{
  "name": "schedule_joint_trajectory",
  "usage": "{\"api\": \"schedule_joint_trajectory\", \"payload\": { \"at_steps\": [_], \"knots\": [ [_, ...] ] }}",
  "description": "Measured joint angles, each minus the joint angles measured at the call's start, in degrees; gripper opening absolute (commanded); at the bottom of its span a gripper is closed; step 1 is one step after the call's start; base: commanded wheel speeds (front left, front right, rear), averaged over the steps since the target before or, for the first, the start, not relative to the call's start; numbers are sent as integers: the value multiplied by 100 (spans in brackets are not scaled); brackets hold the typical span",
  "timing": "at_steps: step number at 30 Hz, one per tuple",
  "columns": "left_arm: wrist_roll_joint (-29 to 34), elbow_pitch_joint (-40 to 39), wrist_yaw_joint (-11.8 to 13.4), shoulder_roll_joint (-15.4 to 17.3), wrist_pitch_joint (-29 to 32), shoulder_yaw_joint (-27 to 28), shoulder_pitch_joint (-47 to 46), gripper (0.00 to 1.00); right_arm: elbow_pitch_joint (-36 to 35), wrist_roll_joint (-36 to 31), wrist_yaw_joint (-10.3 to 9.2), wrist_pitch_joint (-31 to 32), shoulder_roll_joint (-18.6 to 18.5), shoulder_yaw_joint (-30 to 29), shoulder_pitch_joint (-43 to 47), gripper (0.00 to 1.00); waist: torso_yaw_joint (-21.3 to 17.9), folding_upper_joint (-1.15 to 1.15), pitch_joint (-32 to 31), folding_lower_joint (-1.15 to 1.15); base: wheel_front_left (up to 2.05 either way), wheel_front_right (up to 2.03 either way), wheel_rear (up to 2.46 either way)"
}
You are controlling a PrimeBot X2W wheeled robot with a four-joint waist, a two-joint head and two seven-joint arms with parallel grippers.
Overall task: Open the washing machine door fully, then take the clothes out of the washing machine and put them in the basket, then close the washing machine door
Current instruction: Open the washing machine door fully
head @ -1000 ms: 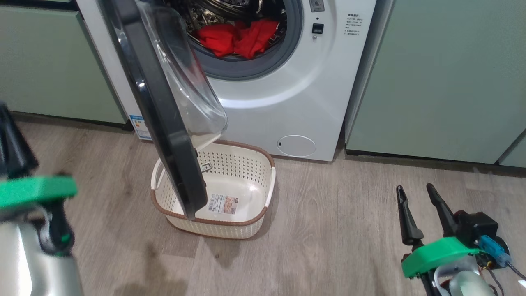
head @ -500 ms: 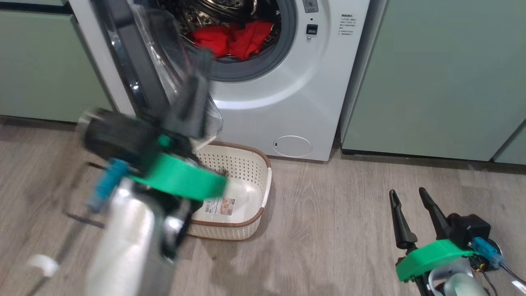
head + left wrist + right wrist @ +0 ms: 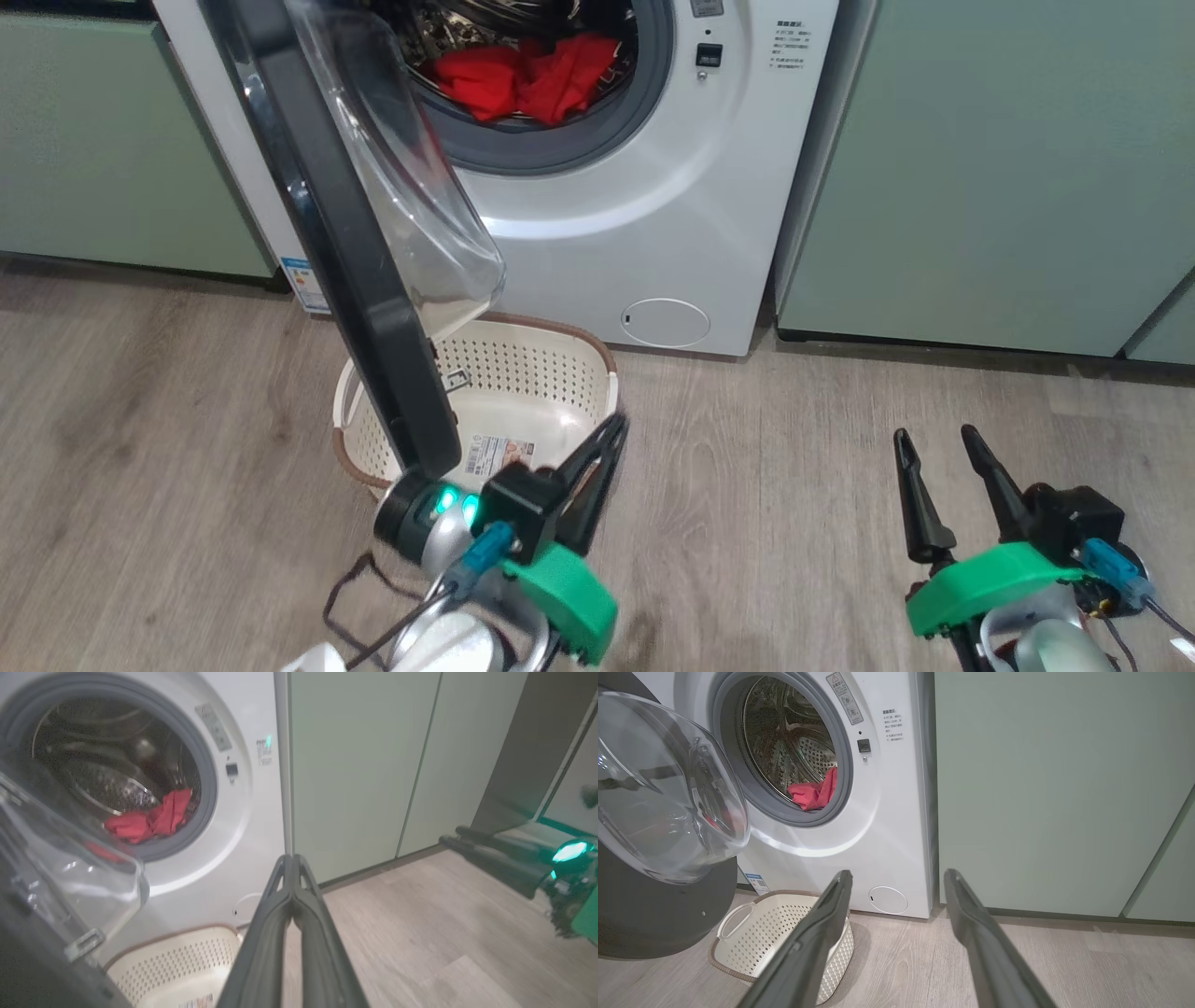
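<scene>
I fear my left tool [image 3: 611, 434], pinched shut and empty at lower centre, could clip the washing machine door [image 3: 355, 280], which overhangs the basket [image 3: 560, 327] and may block the clothes [image 3: 523, 79], upper centre; my right tool [image 3: 935, 437] gapes empty.

The left gripper [image 3: 611, 441] sits at the near right corner of the basket [image 3: 537, 359], its two dark fingers [image 3: 600, 459] pressed together and slanting up to the right, with the green collar [image 3: 569, 597] and silver wrist [image 3: 439, 546] behind them. The right gripper [image 3: 934, 437] hangs well to the right of the basket, its fingers spread apart and pointing away from the robot
</scene>
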Motion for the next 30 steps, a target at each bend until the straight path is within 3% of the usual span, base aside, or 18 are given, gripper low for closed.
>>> {"api": "schedule_joint_trajectory", "payload": {
  "at_steps": [12, 22, 30],
  "knots": [
    [-460, 1667, 385, 4, -1150, 265, -558, 0, 16, 0, 0, 0, 0, 40, -11, 100, 40, 0, 71, 0, 0, 0, 0],
    [-745, 2348, 681, -9, -1380, 676, -877, 0, 43, 0, 0, 0, 0, 7, -12, 100, 97, 0, 107, 0, 0, 0, 0],
    [-827, 2459, 754, -78, -1413, 970, -864, 0, 64, 0, 0, 0, 1, 14, -11, 100, 334, 0, 114, 0, 0, 0, 0]
  ]
}}
